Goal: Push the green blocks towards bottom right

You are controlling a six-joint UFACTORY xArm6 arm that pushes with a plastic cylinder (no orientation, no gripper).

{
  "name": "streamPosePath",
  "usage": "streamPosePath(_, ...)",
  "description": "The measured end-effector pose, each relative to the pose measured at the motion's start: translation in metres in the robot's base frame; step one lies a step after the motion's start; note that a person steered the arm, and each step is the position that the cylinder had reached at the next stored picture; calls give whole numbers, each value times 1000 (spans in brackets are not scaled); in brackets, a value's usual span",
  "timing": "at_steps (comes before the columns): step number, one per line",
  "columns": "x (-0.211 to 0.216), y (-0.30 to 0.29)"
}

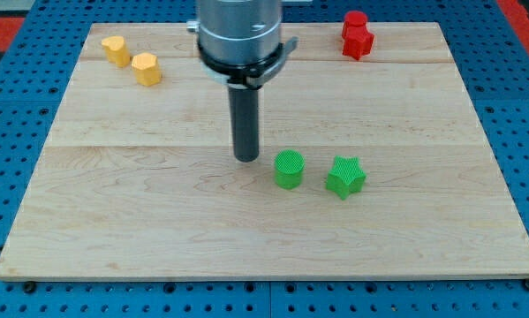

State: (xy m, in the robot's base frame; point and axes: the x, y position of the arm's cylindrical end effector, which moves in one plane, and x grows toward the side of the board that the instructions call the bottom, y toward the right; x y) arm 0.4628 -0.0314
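A green round block (289,169) stands near the middle of the wooden board (158,221). A green star block (345,177) stands just to its right, with a small gap between them. My tip (246,158) rests on the board just left of the green round block and slightly above it in the view, close to it but apart from it.
Two yellow blocks (116,50) (146,69) sit at the board's top left. Two red blocks (357,35) sit close together at the top right. The arm's grey body (240,35) hangs over the top middle. Blue pegboard surrounds the board.
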Motion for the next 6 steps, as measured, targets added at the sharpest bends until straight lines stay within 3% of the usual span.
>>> streamPosePath(2, 1, 83)
streamPosePath(5, 33, -3)
streamPosePath(6, 26, 54)
